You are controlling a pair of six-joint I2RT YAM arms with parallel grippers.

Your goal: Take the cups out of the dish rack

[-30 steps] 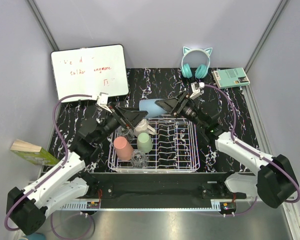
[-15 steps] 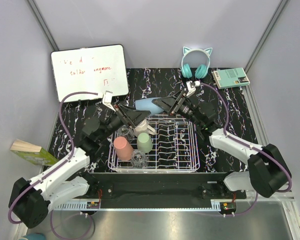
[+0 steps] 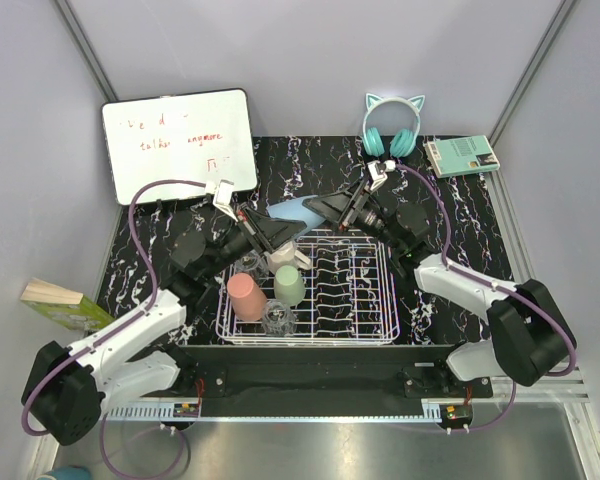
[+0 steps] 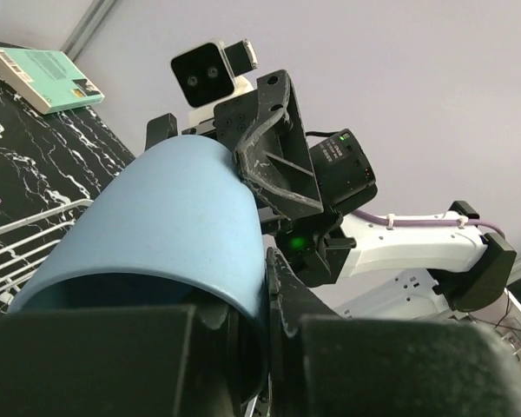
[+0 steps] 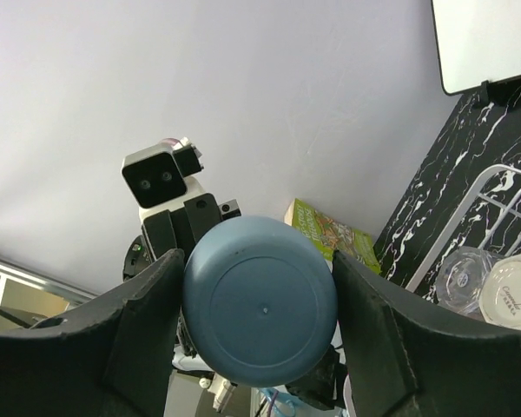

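Blue cup (image 3: 292, 210) sits above the dish rack (image 3: 365, 300), right gripper (image 3: 316, 208) clamped round it, left gripper (image 3: 284, 233) seemingly pinching its rim.

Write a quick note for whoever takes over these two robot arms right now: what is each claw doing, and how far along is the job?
Left gripper: shut on the rim of the blue cup.
Right gripper: clamped around that cup's base; it hangs sideways over the far edge of the dish rack.
In the rack: pink cup, green cup, two glasses, cream mug.
Done: none on the table yet.
Left: put the blue cup down, then the other five.
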